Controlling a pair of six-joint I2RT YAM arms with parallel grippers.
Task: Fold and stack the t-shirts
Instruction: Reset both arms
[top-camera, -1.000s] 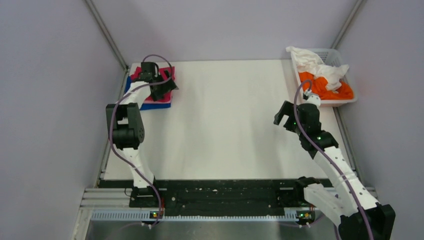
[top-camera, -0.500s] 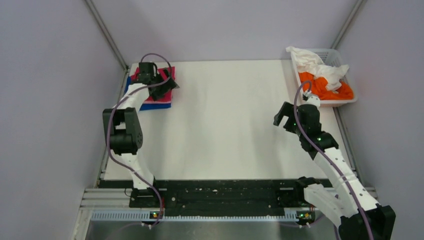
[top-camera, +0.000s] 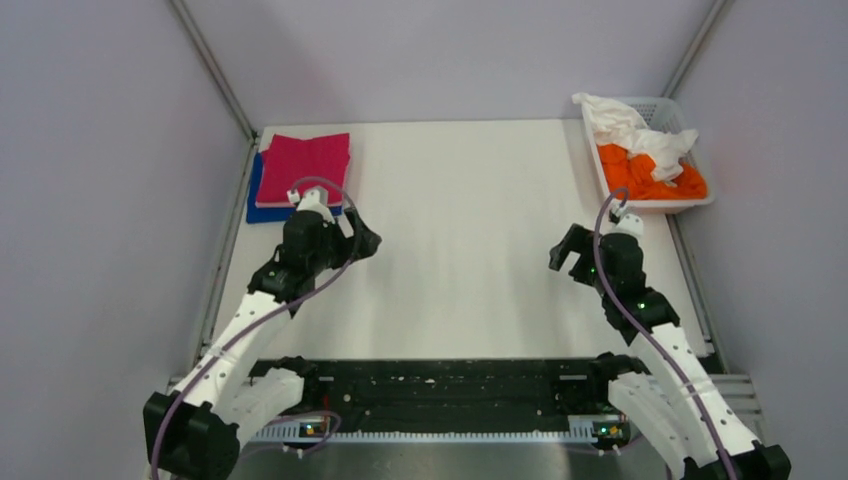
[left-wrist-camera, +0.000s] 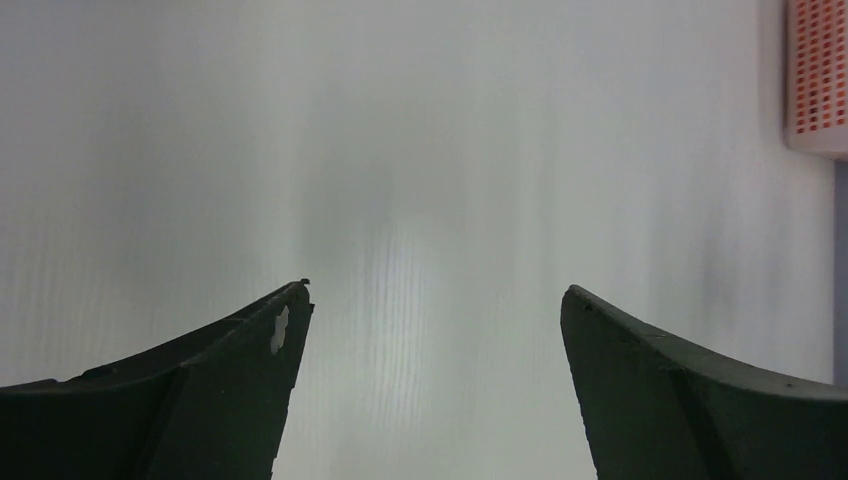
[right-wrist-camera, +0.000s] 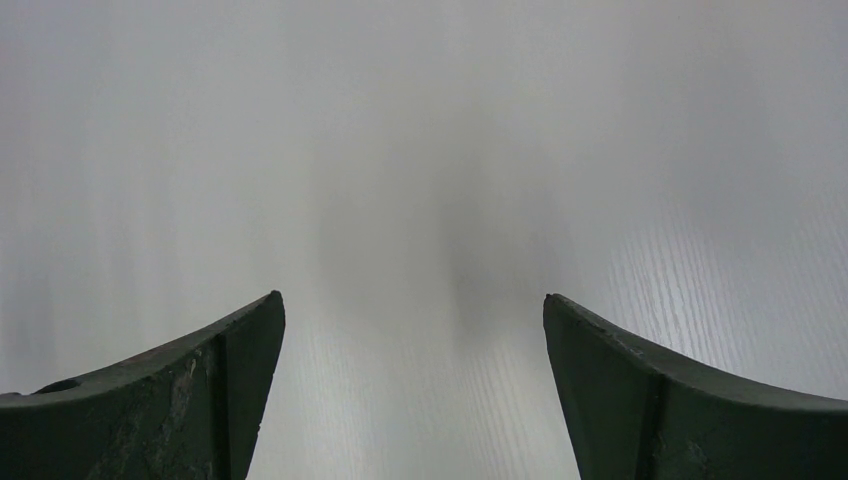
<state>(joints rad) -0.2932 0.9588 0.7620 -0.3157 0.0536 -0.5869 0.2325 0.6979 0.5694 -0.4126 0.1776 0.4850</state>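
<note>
two grippers hang over the bare white table (top-camera: 460, 250), well apart, and we see both with jaws spread wide and nothing between them: the left gripper (top-camera: 355, 232) left of centre, the right gripper (top-camera: 562, 248) toward the right side. at the far left corner a folded magenta-red t-shirt (top-camera: 305, 158) lies on a folded royal blue t-shirt (top-camera: 262, 207); a pale strip at its front edge may be a pink one, though we cannot be sure. at the far right, the white slotted basket (top-camera: 700, 201) holds a crumpled white t-shirt (top-camera: 635, 125) lying partly over an orange t-shirt (top-camera: 650, 180).
</note>
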